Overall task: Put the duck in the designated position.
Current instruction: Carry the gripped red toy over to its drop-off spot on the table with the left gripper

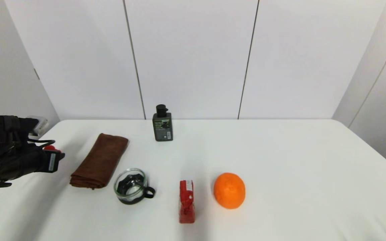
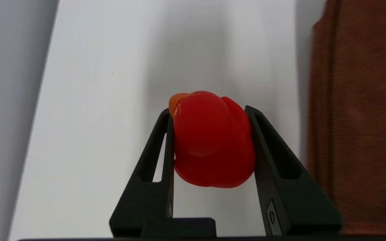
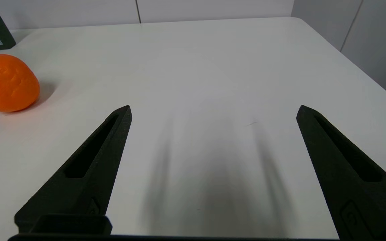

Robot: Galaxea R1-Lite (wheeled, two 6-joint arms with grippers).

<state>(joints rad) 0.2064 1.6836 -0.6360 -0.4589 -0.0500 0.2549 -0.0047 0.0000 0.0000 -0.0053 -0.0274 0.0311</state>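
The duck is shiny red all over, with a small orange beak. The left claw that holds it is black. The right claw is black too. The worktop is plain white. The folded cloth is brown. The bottle is dark green with a black top. The fruit is bright orange. The packet is red with a white label. The glass cup is clear, with black parts.

1. Small red toy duck between left gripper fingers, left of folded brown cloth.
2. Glass mug, red packet, orange fruit in a row rightward.
3. Dark pump bottle behind.
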